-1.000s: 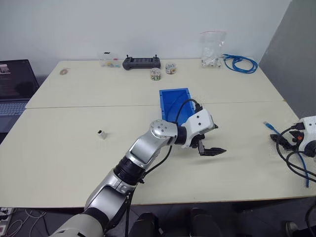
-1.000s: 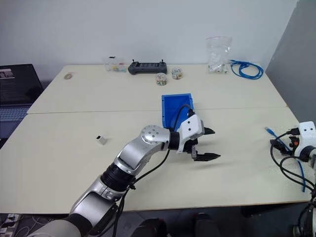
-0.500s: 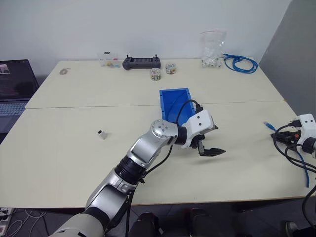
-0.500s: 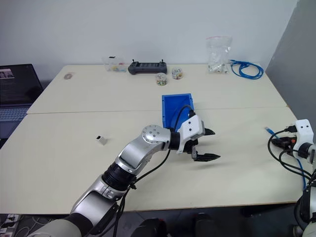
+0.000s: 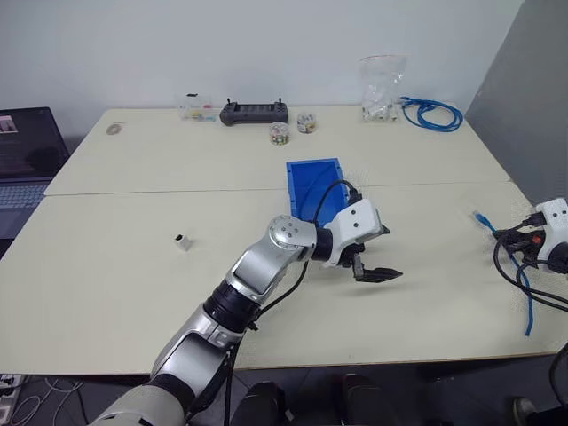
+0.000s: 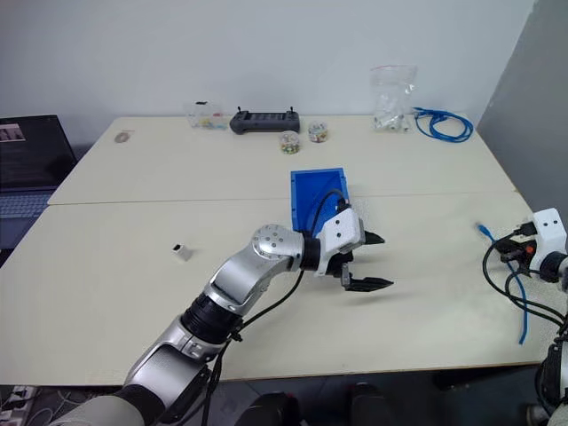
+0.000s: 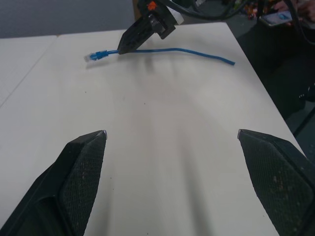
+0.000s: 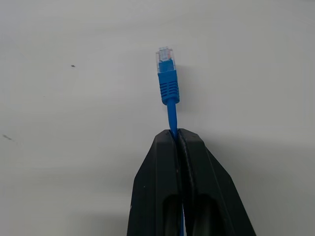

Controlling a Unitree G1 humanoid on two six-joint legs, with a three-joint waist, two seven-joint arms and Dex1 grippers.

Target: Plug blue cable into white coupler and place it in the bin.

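Blue cable (image 8: 168, 86) sits pinched between the right gripper's (image 8: 177, 140) two black fingers, which are pressed together on the strand just behind its ribbed boot; the clear plug juts past the fingertips over the pale table (image 5: 133, 257). In the head views this gripper (image 5: 513, 238) is at the table's right edge, the plug end (image 5: 480, 216) reaching inward from it and the rest of the strand trailing down toward the front edge. From the left wrist camera the same cable (image 7: 162, 50) runs across the tabletop with the right gripper clamped near its plug.

White coupler (image 5: 183, 241) stands alone on the left part of the table, well apart from both grippers. Between them, near the centre, lies the bin (image 5: 312, 169), open side up.

Just in front of the bin, the left gripper (image 5: 373, 257) hangs over the table with its fingers (image 7: 81, 162) spread wide, gripping nothing.

Along the far edge are a black controller (image 5: 255, 112), two small jars (image 5: 279, 133), a clear plastic bag (image 5: 382, 87) and a coiled bundle of blue cable (image 5: 432, 113). A laptop (image 5: 27, 155) sits off the left side.
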